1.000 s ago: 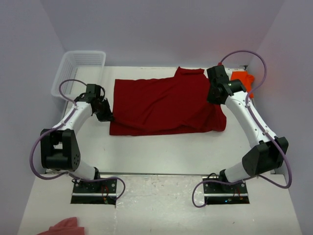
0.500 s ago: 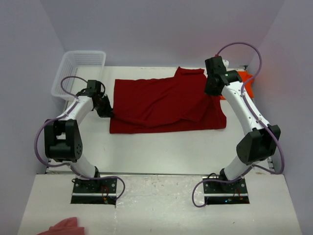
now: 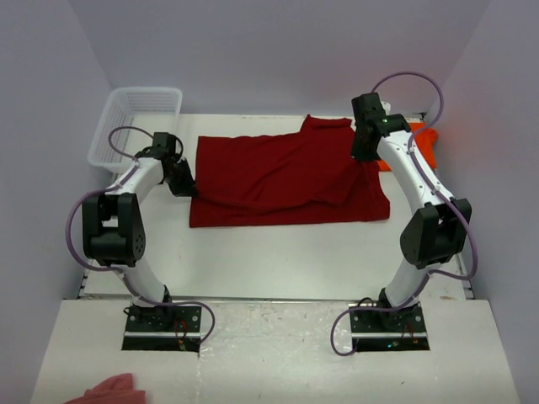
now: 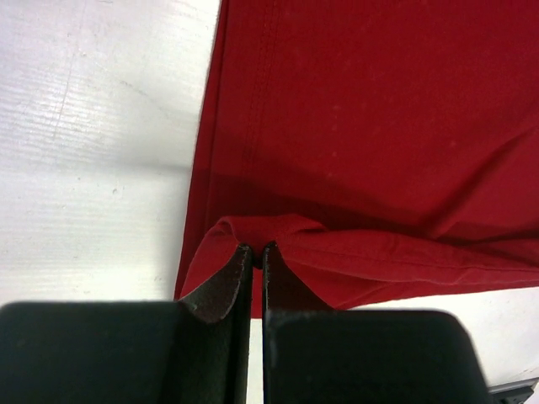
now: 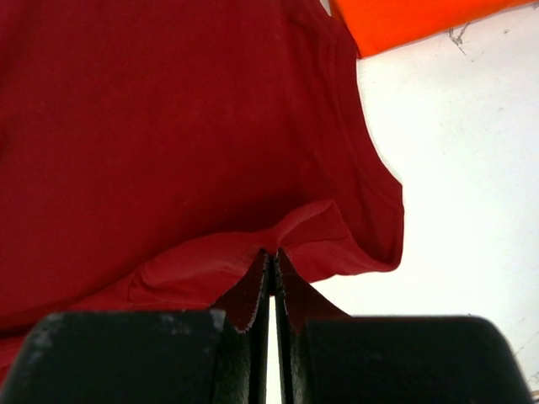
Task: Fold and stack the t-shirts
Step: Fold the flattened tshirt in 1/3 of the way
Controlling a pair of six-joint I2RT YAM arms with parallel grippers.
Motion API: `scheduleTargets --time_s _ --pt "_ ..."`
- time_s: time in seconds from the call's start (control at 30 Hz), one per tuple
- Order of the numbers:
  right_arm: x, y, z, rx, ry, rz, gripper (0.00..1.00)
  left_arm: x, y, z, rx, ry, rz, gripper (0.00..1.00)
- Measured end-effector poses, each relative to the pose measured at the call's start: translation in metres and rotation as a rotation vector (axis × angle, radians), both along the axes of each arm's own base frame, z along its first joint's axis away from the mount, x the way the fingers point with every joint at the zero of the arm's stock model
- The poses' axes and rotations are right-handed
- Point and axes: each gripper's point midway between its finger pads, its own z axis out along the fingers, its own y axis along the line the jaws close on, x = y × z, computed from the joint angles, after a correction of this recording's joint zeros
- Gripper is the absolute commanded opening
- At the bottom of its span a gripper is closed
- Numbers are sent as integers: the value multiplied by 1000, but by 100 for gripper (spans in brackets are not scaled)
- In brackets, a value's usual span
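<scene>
Currently, left gripper pinches the crimson t-shirt at its left edge; right gripper pinches its right edge, near the orange t-shirt.

Dark red shirt spread on table, left and right edges pinched up. Orange shirt folded, far right corner.

The top external camera looks down from above and behind the arm bases, holding the whole table. Each wrist camera sits close behind its own fingers, facing down: that of the left gripper onto the left edge of the crimson shirt, that of the right gripper onto its right edge and the orange shirt. All three views share the crimson shirt.
</scene>
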Motion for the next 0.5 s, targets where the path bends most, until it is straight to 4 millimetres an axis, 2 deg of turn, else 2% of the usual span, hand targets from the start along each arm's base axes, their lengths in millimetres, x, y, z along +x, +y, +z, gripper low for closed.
scheduleTargets --time_s 0.27,0.4,0.47,0.5 --pt "9 -4 -13 5 31 -3 0 7 0 -7 -2 13 7 0" --pt "21 -1 -14 20 28 6 0 12 0 -10 0 17 12 0" --pt "30 2 -14 34 22 17 0 14 0 -12 -1 21 18 7" --pt "36 4 -15 43 21 23 0 16 0 -14 0 24 21 8"
